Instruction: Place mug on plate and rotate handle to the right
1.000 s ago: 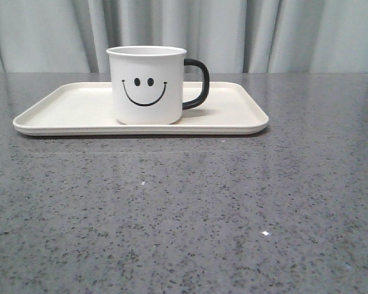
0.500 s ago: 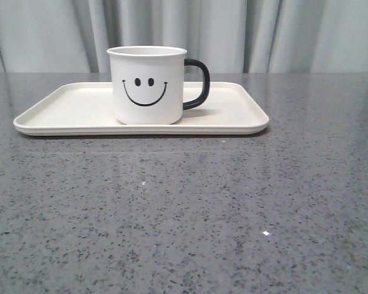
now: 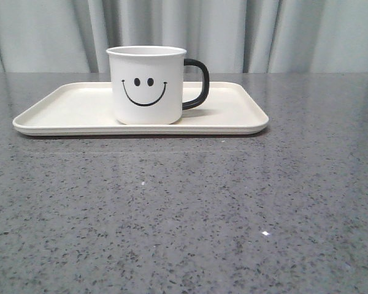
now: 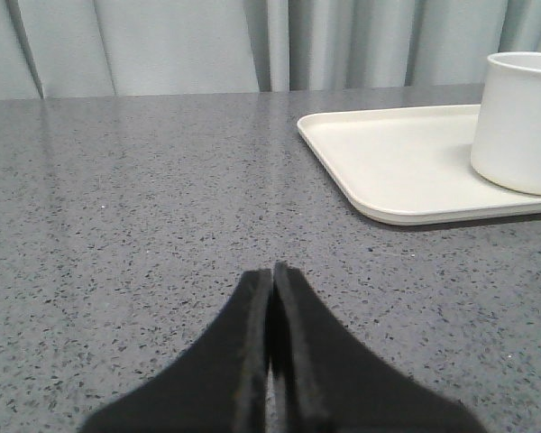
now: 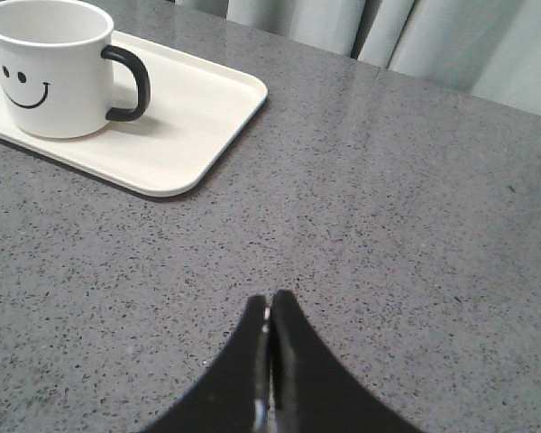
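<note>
Mug (image 3: 147, 86) upright on plate (image 3: 233, 113), handle (image 3: 198, 84) pointing right. Likely light, rigid, slick enamel; best gripped at rim or handle. Left gripper (image 4: 272, 275) and right gripper (image 5: 270, 302) fully closed, holding nothing.

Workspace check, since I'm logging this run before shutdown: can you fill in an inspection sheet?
Surface: grey speckled table, flat, no spills seen.
Job's things: mug upright on the plate; handle points right in the front view.
Clutter: nothing seen.
Grippers: left gripper shut, empty, above bare table; right gripper shut, empty, apart from the plate.
Cables: nothing seen.
Surroundings: pale curtain behind the table.
</note>
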`<action>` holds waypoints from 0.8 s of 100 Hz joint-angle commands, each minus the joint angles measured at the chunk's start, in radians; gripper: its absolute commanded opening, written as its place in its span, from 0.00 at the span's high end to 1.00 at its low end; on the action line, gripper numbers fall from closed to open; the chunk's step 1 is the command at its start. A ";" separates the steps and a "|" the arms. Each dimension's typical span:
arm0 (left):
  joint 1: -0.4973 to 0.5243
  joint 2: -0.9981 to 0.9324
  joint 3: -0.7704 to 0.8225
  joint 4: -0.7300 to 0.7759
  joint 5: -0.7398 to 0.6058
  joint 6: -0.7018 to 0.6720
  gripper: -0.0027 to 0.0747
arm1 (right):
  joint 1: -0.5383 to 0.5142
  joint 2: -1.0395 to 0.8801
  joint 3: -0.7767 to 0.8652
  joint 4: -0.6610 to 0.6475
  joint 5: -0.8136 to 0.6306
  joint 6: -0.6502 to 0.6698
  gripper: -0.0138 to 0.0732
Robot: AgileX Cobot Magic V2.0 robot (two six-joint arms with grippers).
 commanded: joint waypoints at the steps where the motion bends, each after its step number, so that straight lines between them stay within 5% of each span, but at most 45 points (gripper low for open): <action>1: 0.000 -0.029 0.009 -0.001 -0.090 -0.005 0.99 | -0.005 0.007 -0.027 -0.009 -0.078 0.005 0.92; 54: 0.000 -0.029 0.009 -0.001 -0.090 -0.005 0.99 | -0.005 0.006 -0.026 -0.077 -0.086 0.004 0.92; 80: 0.000 -0.029 0.009 -0.001 -0.090 -0.005 0.99 | -0.026 -0.091 0.089 -0.136 -0.285 0.049 0.92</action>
